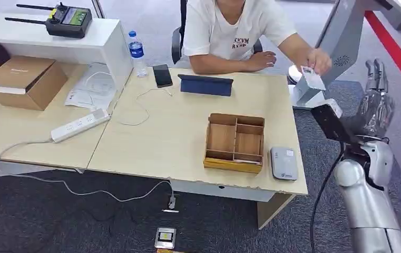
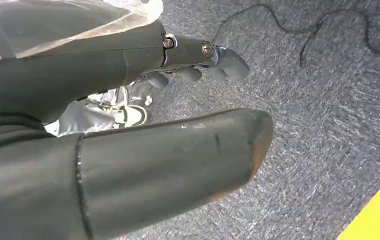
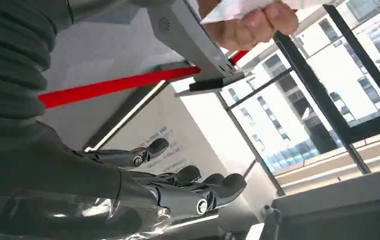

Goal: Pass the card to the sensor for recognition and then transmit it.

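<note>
Beyond the table (image 1: 150,142), a person's hand (image 1: 319,62) holds the card (image 1: 312,78) (apart from the right hand (image 1: 375,108)).

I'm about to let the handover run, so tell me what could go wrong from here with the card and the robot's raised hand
The person's hand holds the card off the table's edge; a missed grasp by the open right hand could drop it on the carpet. The grey stand is close beside that hand, so a reach might knock it.
</note>
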